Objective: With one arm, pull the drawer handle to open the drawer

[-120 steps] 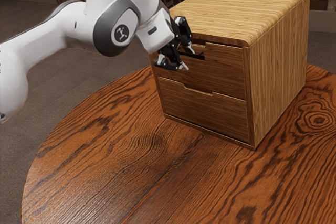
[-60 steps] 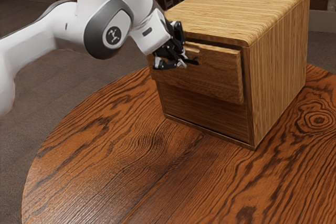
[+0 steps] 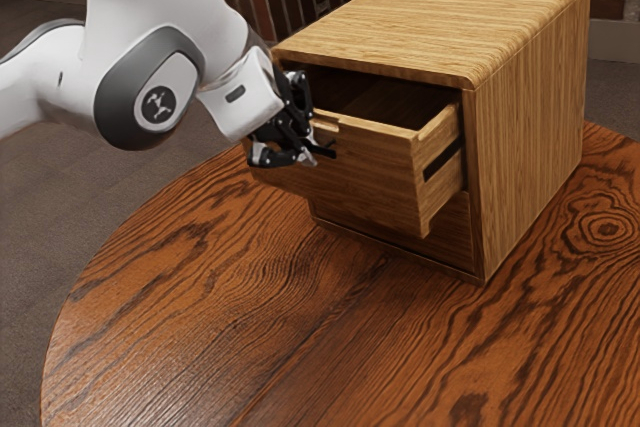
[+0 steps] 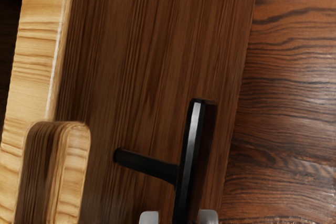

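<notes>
Top drawer (image 3: 375, 172): pulled partway out of cabinet (image 3: 520, 97) on table (image 3: 250, 327), front facing exterior view's left. Black handle (image 3: 325, 154): bar lying level along the front, clamped by gripper (image 3: 302, 150). Lower drawer (image 3: 450, 237): closed.

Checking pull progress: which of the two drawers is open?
The top drawer, pulled out of the cabinet with its inside showing and the gripper at its handle. The bottom drawer sits flush and shut.

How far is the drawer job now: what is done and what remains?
Done: the top drawer stands well out of the cabinet, its inside showing. In hand: the gripper is at the handle. Left: perhaps a little more pull.
</notes>
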Robot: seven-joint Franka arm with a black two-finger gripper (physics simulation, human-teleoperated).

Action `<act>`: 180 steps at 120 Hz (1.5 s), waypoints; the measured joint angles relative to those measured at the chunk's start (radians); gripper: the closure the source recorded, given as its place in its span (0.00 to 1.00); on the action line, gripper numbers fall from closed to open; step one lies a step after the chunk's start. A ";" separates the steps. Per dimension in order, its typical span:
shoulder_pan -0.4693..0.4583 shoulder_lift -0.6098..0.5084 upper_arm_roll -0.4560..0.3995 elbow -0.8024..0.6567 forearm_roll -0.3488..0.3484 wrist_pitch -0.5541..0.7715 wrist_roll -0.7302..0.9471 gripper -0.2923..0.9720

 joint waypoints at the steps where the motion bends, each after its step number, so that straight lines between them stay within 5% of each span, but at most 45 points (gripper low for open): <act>1: 0.000 -0.004 0.000 -0.004 0.000 0.000 -0.001 0.85; 134: 0.004 -0.347 -0.005 -0.322 0.001 -0.047 -0.052 0.85; 180: 0.003 -0.345 -0.006 -0.320 -0.006 -0.080 -0.053 0.69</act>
